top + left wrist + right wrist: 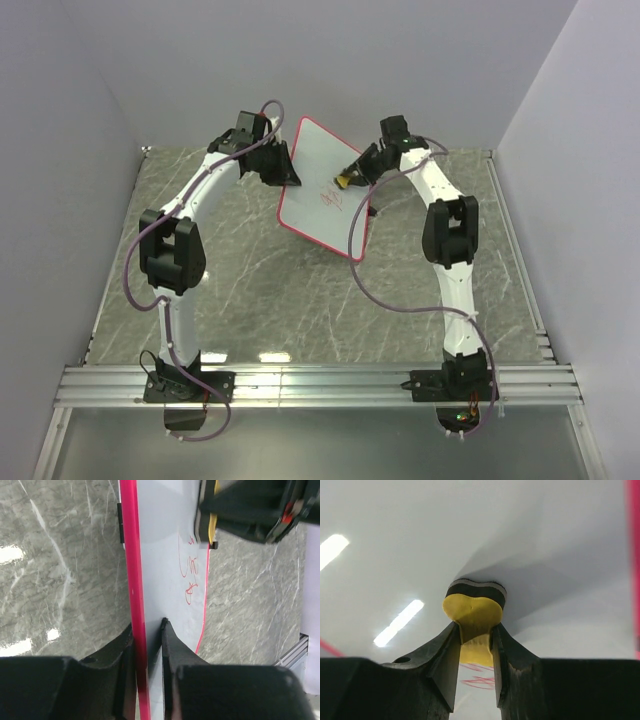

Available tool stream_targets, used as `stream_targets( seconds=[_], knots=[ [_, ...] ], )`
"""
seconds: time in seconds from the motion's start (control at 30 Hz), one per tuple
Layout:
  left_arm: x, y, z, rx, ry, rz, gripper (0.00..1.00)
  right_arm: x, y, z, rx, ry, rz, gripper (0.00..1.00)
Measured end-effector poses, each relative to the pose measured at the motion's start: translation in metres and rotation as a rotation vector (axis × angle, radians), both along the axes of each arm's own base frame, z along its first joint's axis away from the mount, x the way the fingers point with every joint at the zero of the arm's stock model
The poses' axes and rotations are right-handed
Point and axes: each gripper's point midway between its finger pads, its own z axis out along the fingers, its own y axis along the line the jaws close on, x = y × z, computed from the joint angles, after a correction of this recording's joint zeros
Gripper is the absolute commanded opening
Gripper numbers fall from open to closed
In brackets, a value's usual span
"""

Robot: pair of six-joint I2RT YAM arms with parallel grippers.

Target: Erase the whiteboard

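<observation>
Whiteboard: the whiteboard [318,170] stands tilted at the far middle of the bench [290,300], around 12 o'clock in the top view. I cannot tell whether its low corner touches the bench.
Rim: a thin red rim [131,555] runs all round, and the corners are rounded.
Scribbles: the red scribbles [332,197] sit on the white face, a little toward 5 o'clock from the board's middle.
Eraser: the yellow eraser [472,611] has its dark felt end against the board face, at about 1 o'clock from the scribbles and just beside them.
Right end effector: the right end effector [475,626] is pinching the eraser, one finger on each side of its yellow body. It comes at the board from 3 o'clock.
Left end effector: the left end effector [148,625] is clamped on the board's edge, one finger on the front face and one behind. It holds the side at 9 o'clock in the top view.
Bench: grey marbled surface with both arm bases at 6 o'clock.
</observation>
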Motion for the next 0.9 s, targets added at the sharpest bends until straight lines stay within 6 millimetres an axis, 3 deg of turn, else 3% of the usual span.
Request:
stream_targets(
  seconds=[0.2,0.37,0.57,0.9],
  knots=[
    [-0.002,0.001,-0.001,0.014,-0.004,-0.018,0.0,-0.041,-0.022,-0.025,-0.158,0.037,0.091,0.0],
    [-0.003,0.001,-0.001,0.014,-0.003,-0.022,0.0,-0.046,-0.019,-0.022,-0.242,0.003,0.152,0.0],
    [-0.003,0.002,-0.001,0.017,-0.006,-0.024,0.0,-0.046,0.003,-0.005,-0.231,-0.012,0.176,0.0],
    [-0.002,0.003,-0.002,0.025,-0.007,-0.02,0.0,-0.027,0.06,0.043,-0.073,-0.121,0.149,0.0]
  ],
)
